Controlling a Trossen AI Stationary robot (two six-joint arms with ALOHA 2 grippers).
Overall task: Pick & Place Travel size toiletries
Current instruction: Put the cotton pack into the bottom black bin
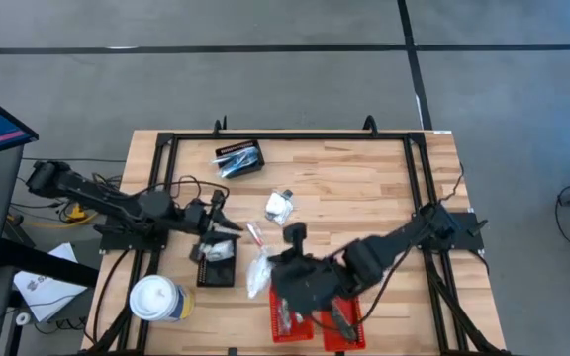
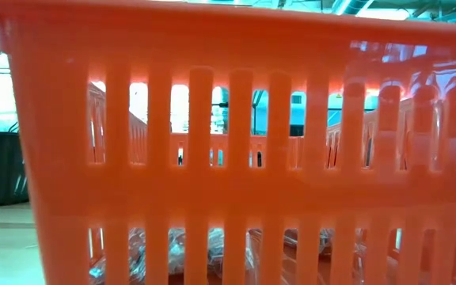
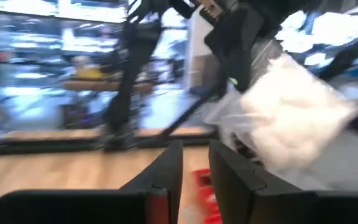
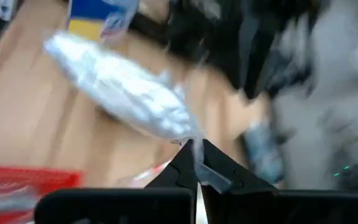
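Note:
My right gripper [image 1: 271, 267] is shut on a white, clear-wrapped packet [image 4: 123, 93], lifted beside the red basket [image 1: 315, 324] at the table's near edge. The left wrist view shows that packet [image 3: 291, 118] too. The red basket fills the low view, with clear-wrapped toiletries [image 2: 172, 253] on its floor. My left gripper [image 1: 234, 227] hovers level above the black basket [image 1: 216, 269], its fingers [image 3: 166, 180] slightly apart with nothing between them. A thin pinkish tube [image 1: 255, 234] and a clear-wrapped packet [image 1: 280, 206] lie on the wood. My right gripper pinches the packet's clear wrapper edge [image 4: 193, 144] between its two fingertips. The fingers slant down from the table's right side. The packet hangs from them, clear of the table, its padded white body stretching away from the fingers.
A large white lidded cup [image 1: 156, 300] stands at the near left corner. Another black basket, holding blue, clear-wrapped packages, stands at the far side. A black frame rail [image 1: 166, 188] runs around the tabletop. Bare wood lies at the far right.

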